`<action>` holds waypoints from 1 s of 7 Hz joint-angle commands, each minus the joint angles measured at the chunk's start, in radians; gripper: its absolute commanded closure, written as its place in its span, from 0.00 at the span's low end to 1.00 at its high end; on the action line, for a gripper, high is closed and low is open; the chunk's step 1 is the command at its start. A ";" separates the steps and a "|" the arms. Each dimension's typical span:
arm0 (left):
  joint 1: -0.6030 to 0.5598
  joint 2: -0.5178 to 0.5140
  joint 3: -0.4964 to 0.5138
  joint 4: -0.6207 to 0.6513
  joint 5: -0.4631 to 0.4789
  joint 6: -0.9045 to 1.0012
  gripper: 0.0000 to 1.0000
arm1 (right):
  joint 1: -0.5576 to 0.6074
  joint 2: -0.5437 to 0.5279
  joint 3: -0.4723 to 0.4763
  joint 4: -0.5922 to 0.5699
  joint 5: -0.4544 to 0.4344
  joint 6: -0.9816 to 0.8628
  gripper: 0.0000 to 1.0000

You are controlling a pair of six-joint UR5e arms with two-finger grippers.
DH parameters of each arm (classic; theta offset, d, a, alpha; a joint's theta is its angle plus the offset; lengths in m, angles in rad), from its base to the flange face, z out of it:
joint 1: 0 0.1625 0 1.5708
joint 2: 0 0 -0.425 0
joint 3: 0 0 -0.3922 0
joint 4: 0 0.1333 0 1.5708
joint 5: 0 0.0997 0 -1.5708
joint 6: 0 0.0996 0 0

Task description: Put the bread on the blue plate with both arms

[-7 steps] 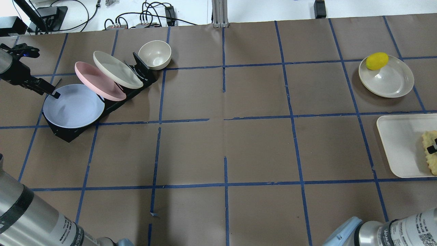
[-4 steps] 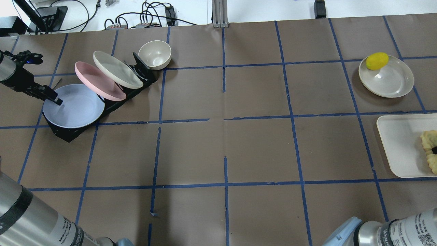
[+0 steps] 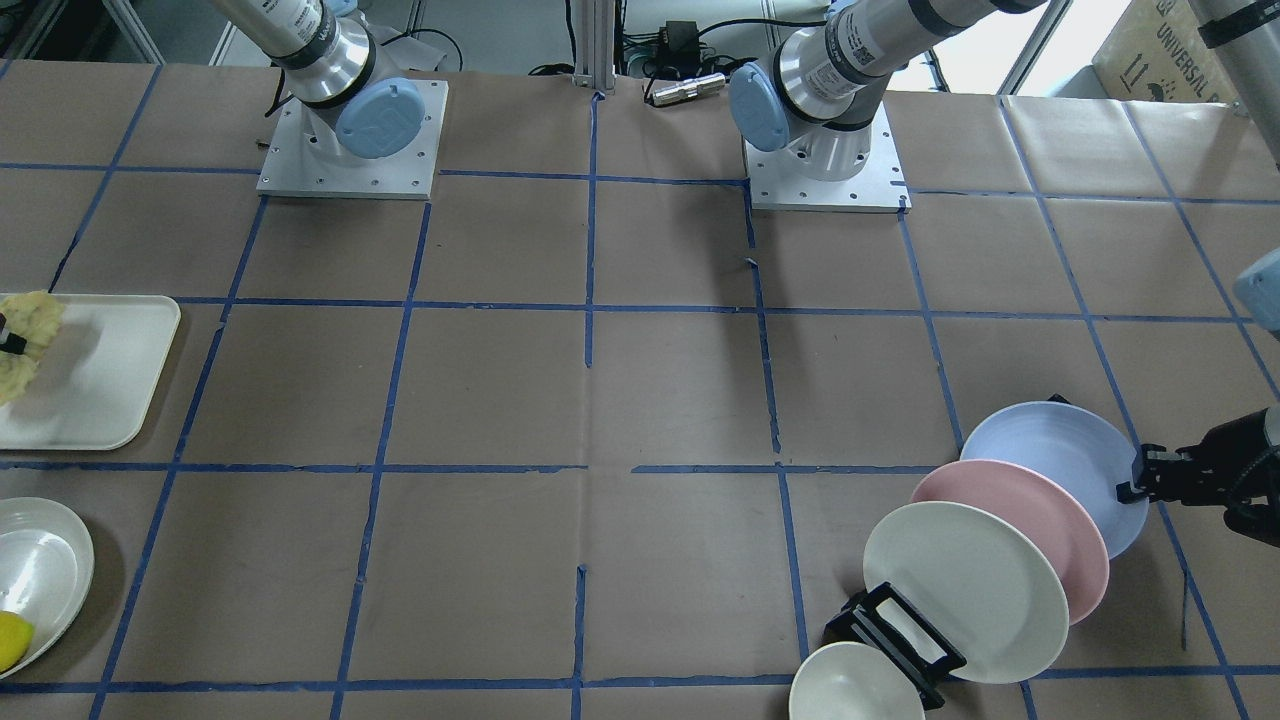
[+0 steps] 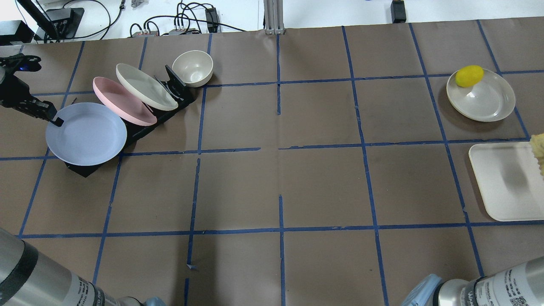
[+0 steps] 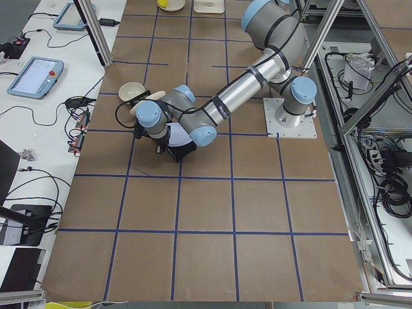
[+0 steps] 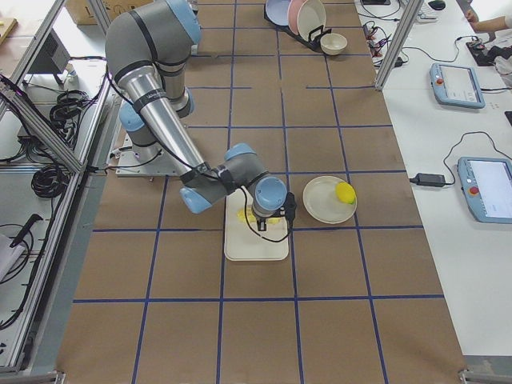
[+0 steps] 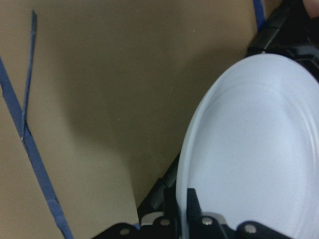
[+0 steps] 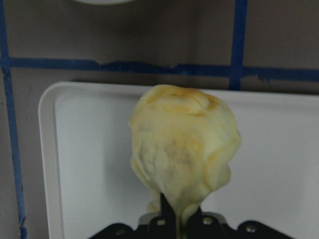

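Note:
The blue plate (image 4: pixel 87 134) is tilted, its far edge over the front slot of the black rack (image 4: pixel 140 129). My left gripper (image 4: pixel 54 122) is shut on its left rim; this also shows in the front view (image 3: pixel 1135 490) and the left wrist view (image 7: pixel 187 219). The bread (image 8: pixel 182 149) hangs from my shut right gripper (image 8: pixel 174 219), lifted above the white tray (image 8: pixel 84 164). In the front view the bread (image 3: pixel 25 335) is at the left edge, over the tray (image 3: pixel 100 390). In the overhead view only a bit of it (image 4: pixel 539 148) shows at the right edge.
A pink plate (image 4: pixel 123 102) and a cream plate (image 4: pixel 146 86) lean in the rack behind the blue one. A cream bowl (image 4: pixel 192 68) stands past the rack. At far right, a cream plate (image 4: pixel 482 100) holds a yellow lemon-like thing (image 4: pixel 469 75).
My left gripper has drawn the blue plate to the left, partly out of the rack. My right gripper has lifted the bread off the tray, towards the view's right edge.

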 commanded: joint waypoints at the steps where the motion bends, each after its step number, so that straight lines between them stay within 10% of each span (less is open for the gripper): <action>1: 0.005 0.127 -0.009 -0.129 0.052 -0.003 0.95 | 0.180 -0.064 -0.078 0.024 -0.033 0.074 1.00; 5: -0.028 0.372 -0.100 -0.326 0.039 -0.206 0.95 | 0.461 -0.195 -0.088 0.111 -0.096 0.439 1.00; 7: -0.282 0.365 -0.170 -0.212 0.037 -0.544 0.95 | 0.547 -0.287 -0.089 0.236 -0.082 0.512 1.00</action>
